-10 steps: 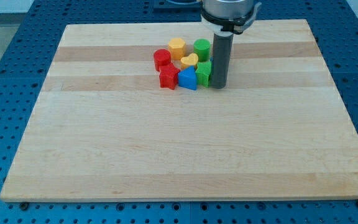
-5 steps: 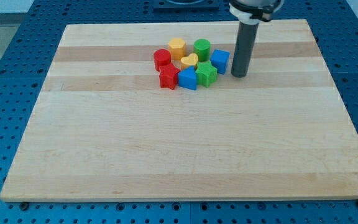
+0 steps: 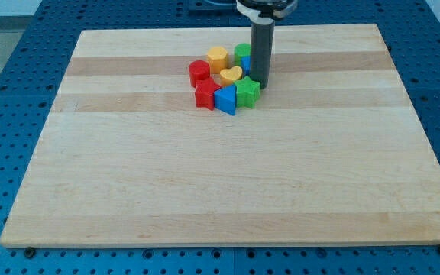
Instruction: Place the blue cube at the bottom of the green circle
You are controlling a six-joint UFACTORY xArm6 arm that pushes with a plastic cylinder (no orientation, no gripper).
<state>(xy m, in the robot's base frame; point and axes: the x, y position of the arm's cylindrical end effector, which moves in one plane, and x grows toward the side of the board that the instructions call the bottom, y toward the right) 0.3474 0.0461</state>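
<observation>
In the single camera view, a pale wooden worktop [image 3: 228,183] lies on a blue perforated base [image 3: 6,114]. All the blocks sit packed together in a cluster near the view's top centre.

Taking the green circle [image 3: 241,52] as the landmark: this round green block stands at the cluster's upper right, its right part hidden behind the dark rod. The blue cube [image 3: 246,63] lies just below the green circle and touches it, but only a thin sliver of saturated blue shows at the rod's left edge, so its shape cannot be made out here. The rod's tip [image 3: 260,84] rests on the worktop just below and to the right of the green circle, against the blue cube's side and just above the green star [image 3: 247,92]. The arm carries no end effector with jaws, only this straight rod, so nothing is apart, together or clamped.

Left of the green circle sits a yellow hexagon-like block [image 3: 218,57]. Below and left of the circle lies the yellow heart [image 3: 232,75]. Farther left is a red round block [image 3: 198,72], with a red star-like block [image 3: 205,95] beneath it. A second blue block [image 3: 226,98], wedge-like, sits between the red star-like block and the green star, touching both.
</observation>
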